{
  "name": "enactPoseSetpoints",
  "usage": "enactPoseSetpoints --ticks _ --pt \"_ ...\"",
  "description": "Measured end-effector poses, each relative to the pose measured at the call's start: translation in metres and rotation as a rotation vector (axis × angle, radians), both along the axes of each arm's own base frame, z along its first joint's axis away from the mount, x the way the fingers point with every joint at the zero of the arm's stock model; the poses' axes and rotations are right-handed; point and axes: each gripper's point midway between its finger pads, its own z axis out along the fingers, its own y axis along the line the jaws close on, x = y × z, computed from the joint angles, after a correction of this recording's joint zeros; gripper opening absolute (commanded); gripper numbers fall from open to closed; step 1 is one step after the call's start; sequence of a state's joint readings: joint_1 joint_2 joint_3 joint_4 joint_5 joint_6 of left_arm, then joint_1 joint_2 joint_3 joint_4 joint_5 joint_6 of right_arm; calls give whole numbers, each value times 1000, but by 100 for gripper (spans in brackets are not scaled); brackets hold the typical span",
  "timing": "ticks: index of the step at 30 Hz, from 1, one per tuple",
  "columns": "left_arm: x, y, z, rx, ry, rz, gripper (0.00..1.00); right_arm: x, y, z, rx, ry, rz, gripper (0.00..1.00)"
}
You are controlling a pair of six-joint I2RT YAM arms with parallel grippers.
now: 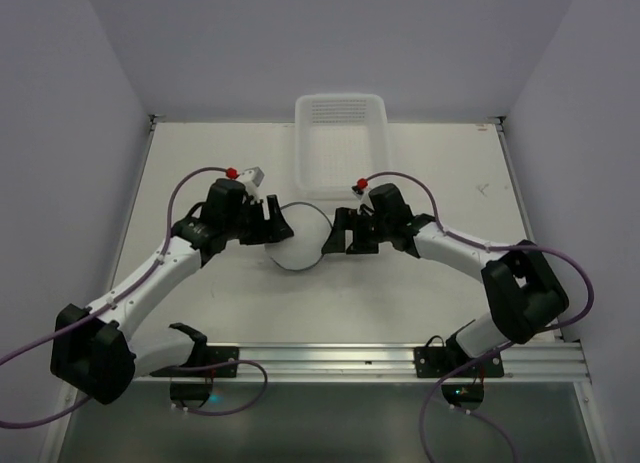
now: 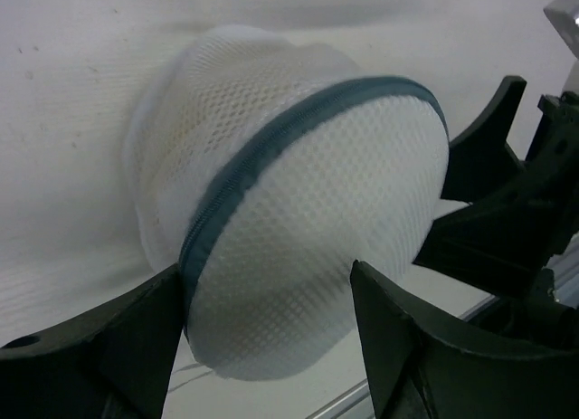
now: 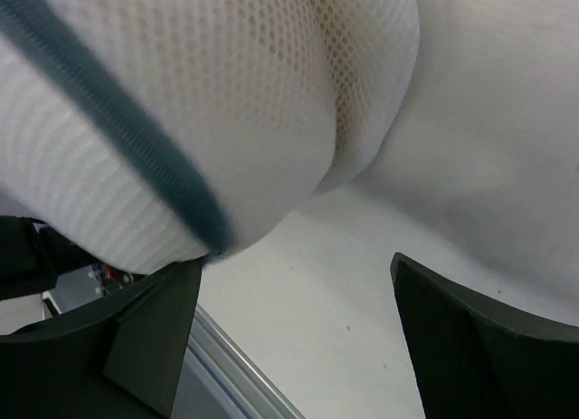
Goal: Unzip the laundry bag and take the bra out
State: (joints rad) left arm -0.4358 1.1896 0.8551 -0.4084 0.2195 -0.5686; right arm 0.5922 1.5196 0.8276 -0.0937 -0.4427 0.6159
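Observation:
The laundry bag point(image 1: 300, 239), a round white mesh pouch with a dark zip rim point(image 2: 258, 161), lies on the table between my two grippers. My left gripper point(image 1: 278, 228) is open at its left side. In the left wrist view the bag point(image 2: 317, 220) bulges between the spread fingers point(image 2: 118, 347), and the gripper point(image 2: 264, 283) is not closed on it. My right gripper point(image 1: 332, 241) is open at the bag's right side. In the right wrist view the bag point(image 3: 199, 93) hangs just over the left finger point(image 3: 127, 338), with the zip point(image 3: 136, 138) close to it. The bra is hidden inside the mesh.
A rectangular white plastic basket point(image 1: 340, 143) stands at the back of the table, just behind the grippers. A metal rail point(image 1: 330, 361) runs along the near edge. The right gripper's black body point(image 2: 507, 220) shows at the right of the left wrist view.

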Motion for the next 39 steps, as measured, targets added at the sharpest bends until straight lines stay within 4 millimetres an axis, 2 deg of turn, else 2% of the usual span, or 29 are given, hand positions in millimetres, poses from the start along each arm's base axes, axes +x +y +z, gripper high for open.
enactPoseSetpoints --ticks 3,7,11,15,20,24,27,31,34,37,38,39 --pt "-14 -8 0 -43 26 -16 75 18 4 12 6 -48 -11 86" --pt "-30 -18 -11 -56 82 -37 78 37 11 29 18 -115 -12 86" --pt "-32 -19 -13 -67 109 -4 82 44 8 32 12 -134 -24 86" --pt "-32 -11 -14 -48 123 65 85 43 2 43 4 -167 -26 88" --pt "-32 -4 -1 -92 97 152 86 35 -7 91 53 -296 -30 90" --pt "-39 0 -8 -134 120 208 86 26 -13 125 95 -392 -30 90" --pt "-45 2 -21 -138 164 242 86 19 -17 133 103 -427 -22 90" --pt "-46 4 -25 -144 179 267 86 5 -16 128 93 -439 15 90" --pt "-42 2 -23 -159 165 273 75 -8 -13 120 80 -448 49 89" --pt "-38 -3 -20 -196 159 277 53 -20 -8 113 79 -448 78 86" --pt "-37 -5 -20 -204 160 276 40 -23 -7 110 75 -448 81 86" --pt "-35 -7 -19 -215 159 277 33 -25 -6 107 72 -447 85 84"
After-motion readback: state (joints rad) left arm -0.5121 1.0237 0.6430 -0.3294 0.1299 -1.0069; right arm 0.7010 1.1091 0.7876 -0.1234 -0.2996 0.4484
